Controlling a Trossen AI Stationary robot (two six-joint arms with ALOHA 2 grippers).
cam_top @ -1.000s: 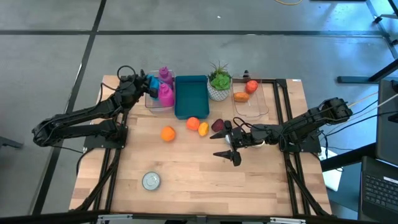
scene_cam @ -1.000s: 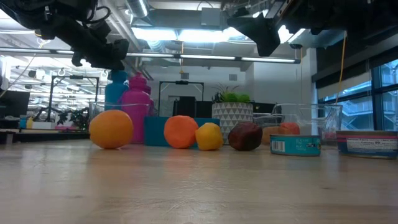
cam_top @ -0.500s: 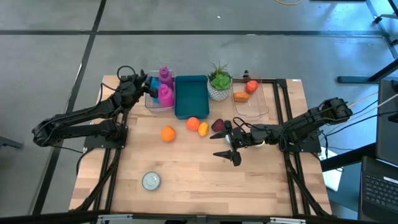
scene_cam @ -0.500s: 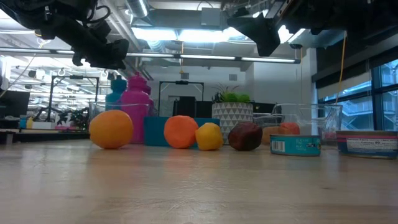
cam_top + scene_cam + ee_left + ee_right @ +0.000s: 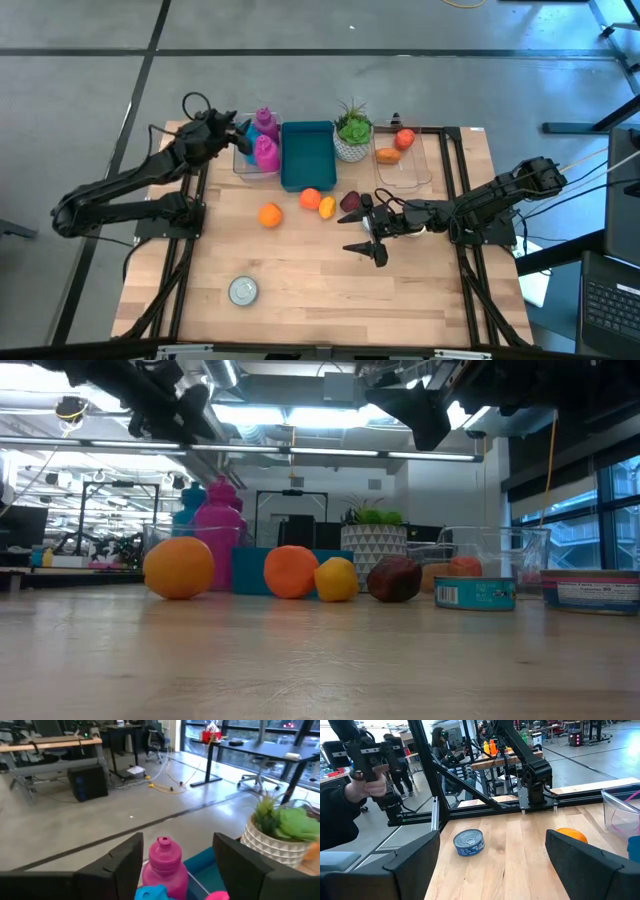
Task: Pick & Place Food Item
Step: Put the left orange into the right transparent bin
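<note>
While the left gripper hangs open above the bottles in the back-left bin, fruit lies mid-bench; the right gripper, open, hovers nearby. Fruit not yet placed, likely.

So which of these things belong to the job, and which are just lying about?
Job, likely: left gripper, blue bottle, clear bin.
Lying about: orange, second orange, lemon, tin can, plant pot, teal tray; right gripper waits mid-table.

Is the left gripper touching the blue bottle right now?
Apart. In the left wrist view, the left gripper has open jaws, and the blue bottle cap shows only at the bottom edge.
</note>
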